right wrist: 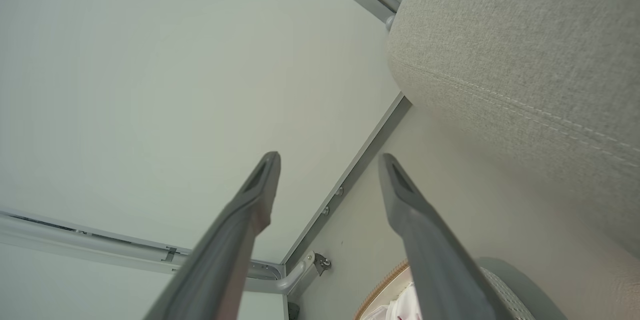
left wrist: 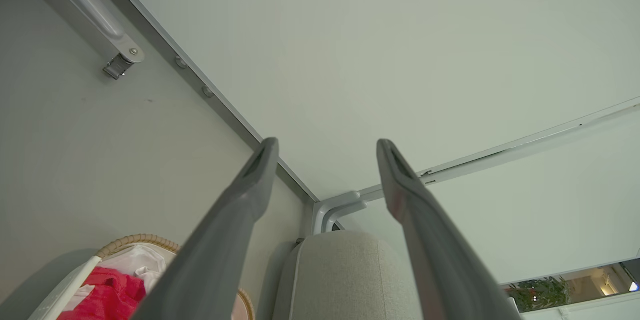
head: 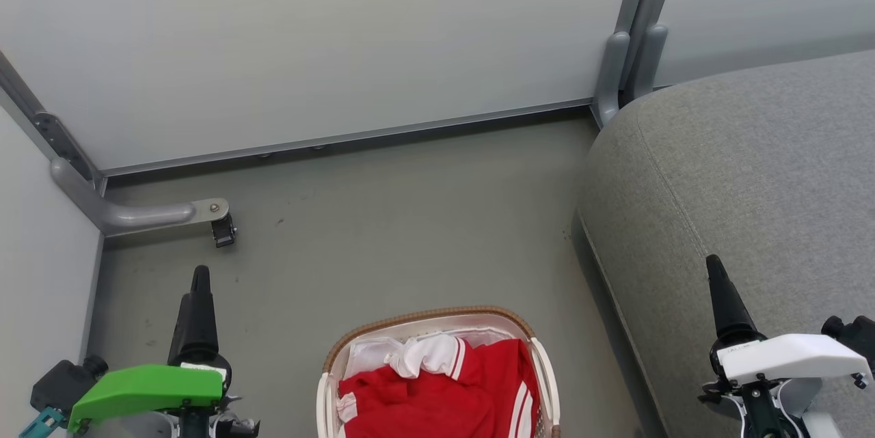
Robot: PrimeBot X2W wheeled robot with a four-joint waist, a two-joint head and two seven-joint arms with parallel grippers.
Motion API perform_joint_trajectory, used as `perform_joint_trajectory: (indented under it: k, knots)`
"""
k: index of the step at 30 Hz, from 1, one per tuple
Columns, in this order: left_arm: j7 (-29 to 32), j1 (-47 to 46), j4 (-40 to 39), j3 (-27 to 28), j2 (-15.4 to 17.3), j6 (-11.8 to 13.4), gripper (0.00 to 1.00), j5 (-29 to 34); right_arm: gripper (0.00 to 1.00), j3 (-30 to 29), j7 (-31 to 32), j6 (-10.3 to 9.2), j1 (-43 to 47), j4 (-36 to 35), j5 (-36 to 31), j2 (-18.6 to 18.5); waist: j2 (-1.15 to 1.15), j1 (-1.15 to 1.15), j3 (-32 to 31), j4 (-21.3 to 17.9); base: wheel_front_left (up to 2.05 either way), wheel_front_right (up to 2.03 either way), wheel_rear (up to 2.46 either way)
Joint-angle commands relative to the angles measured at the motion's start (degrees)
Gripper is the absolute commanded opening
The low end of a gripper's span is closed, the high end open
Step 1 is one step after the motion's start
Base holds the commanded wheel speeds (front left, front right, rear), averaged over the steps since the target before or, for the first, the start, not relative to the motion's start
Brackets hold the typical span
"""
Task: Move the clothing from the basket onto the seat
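The white perforated basket (head: 431, 316) with its brown woven rim stands on the floor at the bottom centre of the head view. In it lies the red clothing (head: 444, 400), one piece showing white cuffs and stripes, on a white liner. The grey seat (head: 752, 171) rises to the right of the basket. My left gripper (head: 198, 301) hangs over the floor to the basket's left. My right gripper (head: 721, 294) hovers above the seat's front part. Both stand open and empty in the wrist views: left gripper (left wrist: 325, 148), right gripper (right wrist: 327, 160). The left wrist view also catches the basket (left wrist: 135, 238), clothing (left wrist: 107, 292) and seat (left wrist: 345, 275).
Pale wall panels close off the back and the left. A grey metal foot (head: 137, 214) with a small black caster (head: 223, 229) juts out at floor level on the left. A grey post (head: 629, 62) stands by the seat's back corner. Bare grey floor (head: 410, 219) lies beyond the basket.
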Motion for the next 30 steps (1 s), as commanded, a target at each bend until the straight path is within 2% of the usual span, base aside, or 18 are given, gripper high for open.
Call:
perform_joint_trajectory:
  k: [1, 8, 16, 30]
  knots:
    - [-0.6, 0.0, -1.4, -0.3, 0.3, 0.5, 1.00, 2.3, 1.00, -0.2, -0.8, 0.01, -0.3, -1.0, -2.3, -0.5, 0.00, 0.00, 0.0, 0.0, 0.00, 0.00, 0.00]
    - [-2.0, 0.5, -2.0, -1.6, 0.4, 2.0, 1.00, 9.6, 1.00, 0.3, -2.2, 0.01, -0.3, -1.2, -9.6, -0.6, 0.00, 0.00, 0.2, 0.0, 0.00, 0.00, 0.00]
    - [-3.3, 0.9, -1.5, -3.4, 0.4, 2.6, 1.00, 17.8, 1.00, 1.3, -3.6, 0.01, -0.2, -1.5, -16.0, -0.6, 0.00, 0.00, 0.3, 0.1, 0.00, 0.00, 0.00]
    - [-5.6, 1.7, -0.6, -5.2, 0.5, 3.8, 1.00, 27.8, 1.00, 2.9, -5.8, 0.01, 0.4, -1.9, -25.8, -0.7, 0.00, 0.00, 0.6, 0.2, 0.00, 0.00, 0.00]
